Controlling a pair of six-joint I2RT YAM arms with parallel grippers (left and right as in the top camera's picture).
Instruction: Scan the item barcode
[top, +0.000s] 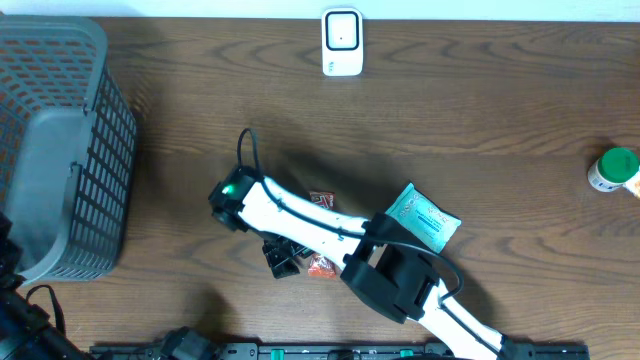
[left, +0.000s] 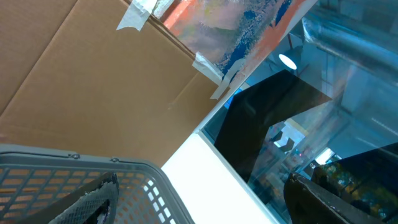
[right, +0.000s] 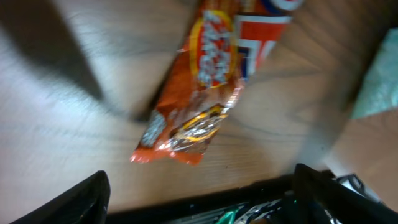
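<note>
My right claw (right: 202, 177) stands wide open over the orange snack packet (right: 199, 93). The packet lies flat on the table (top: 480, 110), nearer its front edge, close beside a teal pouch (top: 425, 218). My left claw (left: 202, 196) gapes empty by the basket (top: 60, 150) at the left edge.

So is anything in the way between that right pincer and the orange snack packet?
Nothing visible. The orange snack packet lies bare on the table just ahead of the open right pincer. The teal packet sits off to one side, not between them.
</note>
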